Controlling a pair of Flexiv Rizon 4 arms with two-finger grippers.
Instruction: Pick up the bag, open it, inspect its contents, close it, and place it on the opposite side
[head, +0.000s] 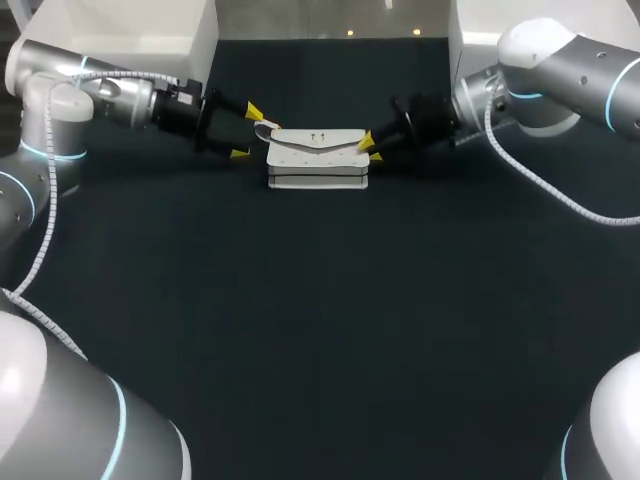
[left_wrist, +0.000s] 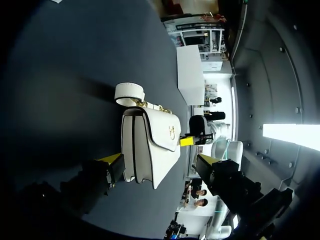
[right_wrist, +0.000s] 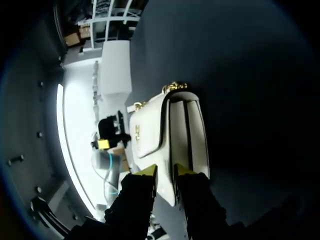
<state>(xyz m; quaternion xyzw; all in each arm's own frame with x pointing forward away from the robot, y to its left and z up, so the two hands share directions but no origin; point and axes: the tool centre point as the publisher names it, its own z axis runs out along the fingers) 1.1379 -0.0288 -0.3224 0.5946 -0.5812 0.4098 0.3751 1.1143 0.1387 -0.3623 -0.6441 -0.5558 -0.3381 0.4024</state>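
White bag (head: 316, 158), upright at the far middle of the table (head: 300, 330), judged light, stiff-walled and slippery, best taken by its ends: the right end is pinched by the right gripper (head: 371, 148), while the left gripper (head: 247, 131) is spread beside the strap (left_wrist: 129, 93).

The white leather flap handbag (head: 316, 160) stands on the black table (head: 320, 330), at its far middle. The left gripper (head: 247, 132) sits just beside its left end, fingers apart. The right gripper (head: 370, 148) is at its right end, pinching the edge.
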